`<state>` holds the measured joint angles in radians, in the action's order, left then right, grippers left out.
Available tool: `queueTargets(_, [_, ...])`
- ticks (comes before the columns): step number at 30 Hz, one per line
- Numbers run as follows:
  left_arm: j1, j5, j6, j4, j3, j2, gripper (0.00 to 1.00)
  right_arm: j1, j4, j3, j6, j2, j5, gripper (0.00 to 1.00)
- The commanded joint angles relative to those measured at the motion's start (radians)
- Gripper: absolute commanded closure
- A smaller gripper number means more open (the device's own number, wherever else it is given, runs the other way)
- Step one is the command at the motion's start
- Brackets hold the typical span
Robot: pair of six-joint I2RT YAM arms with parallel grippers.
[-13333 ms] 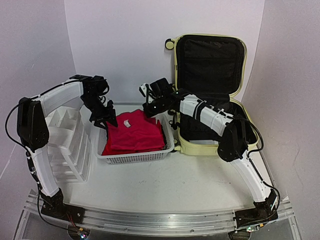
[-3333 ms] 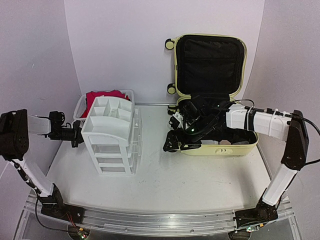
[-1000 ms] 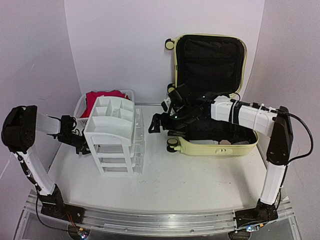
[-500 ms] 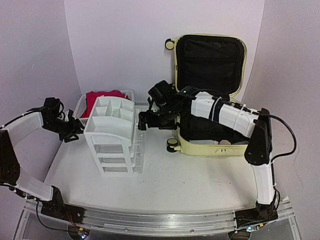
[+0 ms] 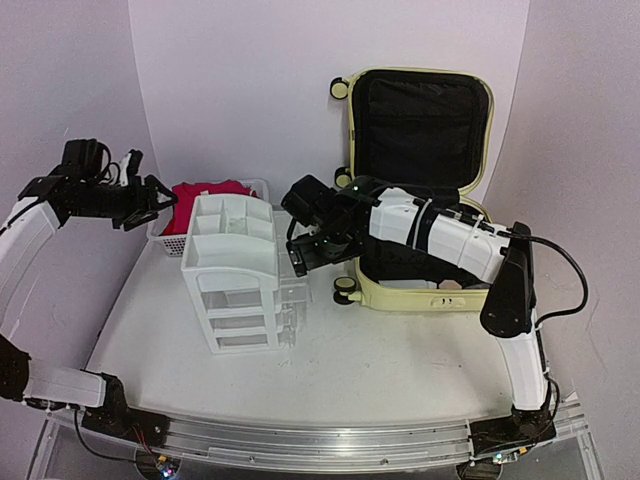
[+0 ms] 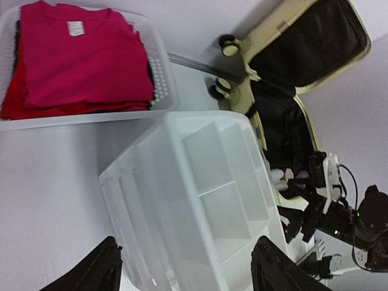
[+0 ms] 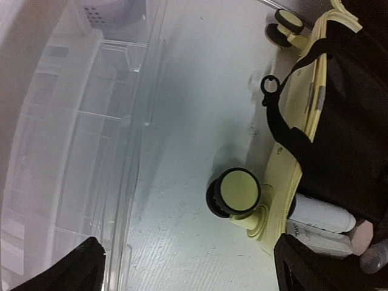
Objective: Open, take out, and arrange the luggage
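The luggage point(image 5: 430, 292), a pale yellow hard-shell suitcase, lies open at the back right with its black-lined lid point(image 5: 420, 115) upright. In the right wrist view one of its wheels point(image 7: 239, 191) and its rim point(image 7: 348, 139) sit close by. My right gripper point(image 5: 300, 258) hangs open between the luggage and the white drawer organiser point(image 5: 235, 270), holding nothing; its jaws point(image 7: 191, 273) straddle bare table. My left gripper point(image 5: 152, 205) is raised at the far left, open and empty. In its own view point(image 6: 188, 273) it looks down on the organiser point(image 6: 200, 200) and the luggage point(image 6: 330, 42).
A white mesh basket point(image 5: 168, 238) with folded red clothes point(image 5: 205, 190) stands behind the organiser; the same basket point(image 6: 163, 79) shows in the left wrist view. Small items, among them a white tube point(image 7: 321, 213), lie inside the luggage. Pale walls close in the left, back and right.
My left gripper has lifted up and back from the organiser's left side and opened wider. The right arm has swung left up to the organiser, which has shifted slightly to the right.
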<state>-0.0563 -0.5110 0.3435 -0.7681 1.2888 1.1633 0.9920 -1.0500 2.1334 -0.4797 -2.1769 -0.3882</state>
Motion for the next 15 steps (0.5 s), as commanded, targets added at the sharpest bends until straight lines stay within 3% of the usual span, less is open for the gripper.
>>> queueTargets(1, [-0.164,0.006,-0.026,-0.045,0.102,0.064,0.25,0.010,-0.113,0.048,0.040,0.030,-0.167,0.02])
queueTargets(6, [-0.250,0.138,-0.073,-0.150,0.163,0.140,0.22,0.008,-0.094,0.075,0.056,0.021,-0.077,0.02])
queueTargets(9, [-0.266,0.237,-0.096,-0.247,0.173,0.177,0.30,0.010,-0.089,0.090,0.060,0.006,-0.048,0.02])
queueTargets(15, [-0.266,0.382,-0.108,-0.283,0.131,0.179,0.40,0.009,-0.091,0.066,0.063,0.009,-0.102,0.02])
